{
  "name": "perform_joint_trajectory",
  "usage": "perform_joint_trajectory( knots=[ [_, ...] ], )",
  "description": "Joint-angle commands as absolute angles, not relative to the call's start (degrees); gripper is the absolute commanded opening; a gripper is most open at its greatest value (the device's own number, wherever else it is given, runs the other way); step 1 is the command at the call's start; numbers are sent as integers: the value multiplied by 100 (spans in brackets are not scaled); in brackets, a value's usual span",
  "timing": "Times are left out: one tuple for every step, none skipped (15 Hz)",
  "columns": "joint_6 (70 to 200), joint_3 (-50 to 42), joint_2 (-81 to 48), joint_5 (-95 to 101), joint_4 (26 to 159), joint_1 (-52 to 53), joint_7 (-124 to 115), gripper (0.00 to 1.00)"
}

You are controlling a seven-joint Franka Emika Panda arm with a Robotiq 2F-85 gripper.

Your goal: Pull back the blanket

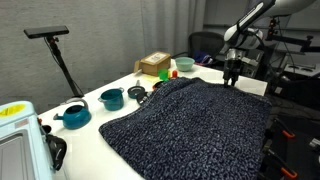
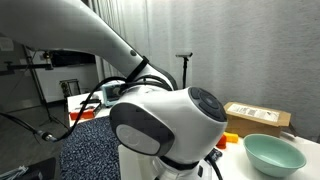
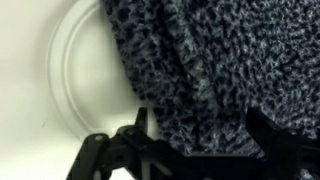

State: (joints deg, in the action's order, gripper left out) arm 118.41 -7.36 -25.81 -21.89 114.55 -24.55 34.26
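The dark navy-grey speckled blanket [image 1: 195, 125] lies spread over most of the white table and also shows in an exterior view [image 2: 85, 150]. My gripper [image 1: 232, 76] hangs at the blanket's far edge, pointing down. In the wrist view the gripper [image 3: 200, 128] is open, its two black fingers wide apart, with a raised fold of the blanket [image 3: 190, 70] between them. Whether the fingers touch the fabric I cannot tell. The arm's body fills most of an exterior view and the gripper is out of frame there.
A round white plate rim [image 3: 62, 70] shows beside the blanket edge. A teal pot [image 1: 111, 98], a teal kettle [image 1: 73, 116], a cardboard box [image 1: 154, 65] and a green bowl [image 1: 184, 65] stand along the table's side. A teal bowl [image 2: 273, 153] stands near the arm.
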Motion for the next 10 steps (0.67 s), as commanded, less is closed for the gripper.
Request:
perform_joint_trajectory(
  knots=[
    [11660, -682, -2702, -2211, 11265, -2546, 3717, 100],
    [11659, -691, -2721, -2192, 11299, -2533, 3726, 100],
    [11665, -706, -2750, -2156, 11324, -2524, 3737, 100],
    [11693, -744, -2780, -2095, 11324, -2526, 3737, 100],
    [11719, -772, -2806, -2039, 11312, -2522, 3712, 100],
    [11742, -791, -2819, -2007, 11300, -2535, 3704, 100],
    [11761, -800, -2823, -1992, 11300, -2553, 3704, 81],
    [11742, -795, -2814, -2034, 11294, -2593, 3719, 74],
    [11785, -752, -2809, -2121, 11332, -2568, 3651, 66],
    [11810, -704, -2804, -2210, 11365, -2543, 3593, 58]
  ],
)
